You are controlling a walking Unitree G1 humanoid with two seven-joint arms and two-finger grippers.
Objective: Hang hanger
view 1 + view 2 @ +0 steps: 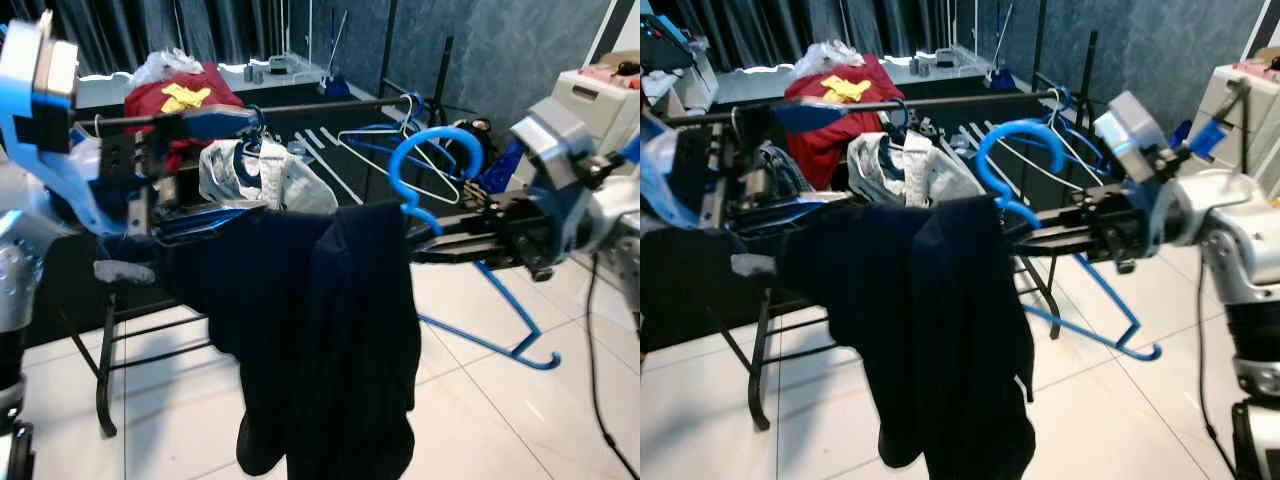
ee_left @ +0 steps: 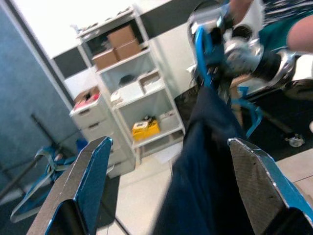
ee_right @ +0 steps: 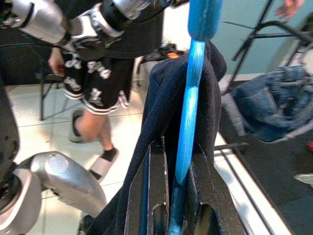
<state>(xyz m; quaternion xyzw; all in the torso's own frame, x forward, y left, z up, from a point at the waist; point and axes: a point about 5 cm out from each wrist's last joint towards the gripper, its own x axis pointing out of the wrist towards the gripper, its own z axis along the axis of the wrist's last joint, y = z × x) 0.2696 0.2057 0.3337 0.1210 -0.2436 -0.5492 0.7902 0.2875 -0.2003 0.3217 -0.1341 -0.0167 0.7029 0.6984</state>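
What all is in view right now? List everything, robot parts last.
blue hanger: one, blue, held before the rail, hook up
dark garment: one, navy, draped on the blue hanger
clothes rail: one, black, behind the garment
spare hangers: several, white and blue, on the rail
red garment: one, red with yellow, beyond the rail
white shelving: one, white, holding boxes
person: one, dark patterned shorts, standing nearby
left gripper: open, around the garment
right gripper: shut on the hanger

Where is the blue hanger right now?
The blue hanger is in the middle of the eye views, clamped in the right gripper, with a dark garment draped over it, just before the rack rail.
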